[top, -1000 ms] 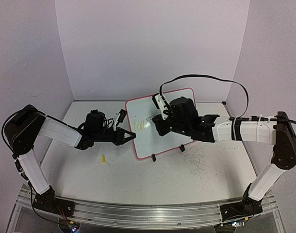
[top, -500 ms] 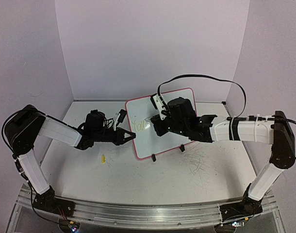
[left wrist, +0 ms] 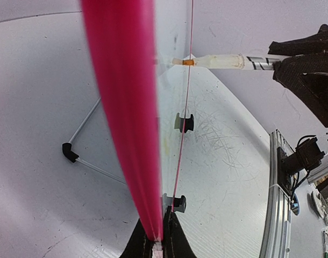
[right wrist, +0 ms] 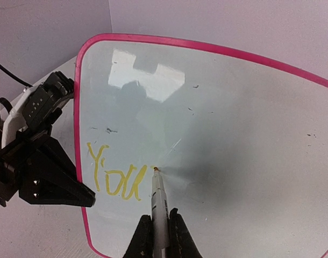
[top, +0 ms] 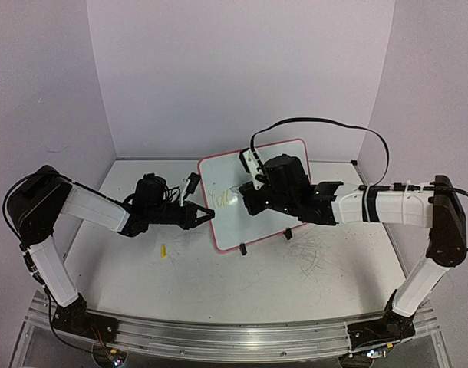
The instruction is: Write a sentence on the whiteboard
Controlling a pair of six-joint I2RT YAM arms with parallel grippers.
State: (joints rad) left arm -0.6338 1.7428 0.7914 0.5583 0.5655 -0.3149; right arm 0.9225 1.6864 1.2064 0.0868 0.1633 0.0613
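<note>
**Marker tip on board, 3 letters down**

Left gripper [top: 204, 215]: jaws pressed onto the left rim of the whiteboard [top: 238, 226], low on that edge. The left wrist view shows the pink-red rim [left wrist: 126, 107] running straight up out of the closed fingertips [left wrist: 165, 242]. The arm reaches in low over the table [top: 219, 291].

A small yellow bit [top: 163, 250] lies on the table near the left gripper, clear of the board.

The whiteboard stands in mid-table, tilted back on its grey wire stand [left wrist: 78, 156] and facing the right arm. 2 black feet hold the lower edge, 1 of them at [top: 242, 248].

The sentence [right wrist: 113, 174] so far reads "You" in pale yellow, near the left rim and about mid-height. The rest of the board is bare apart from small dark flecks and glare.

The marker [right wrist: 158, 204] has its tip touching the board just right of the "u".

Right gripper [right wrist: 158, 236]: jaws pinching the marker barrel, which points at the board.

Grey scribble marks [top: 314, 257] show on the table below the right arm.
</note>
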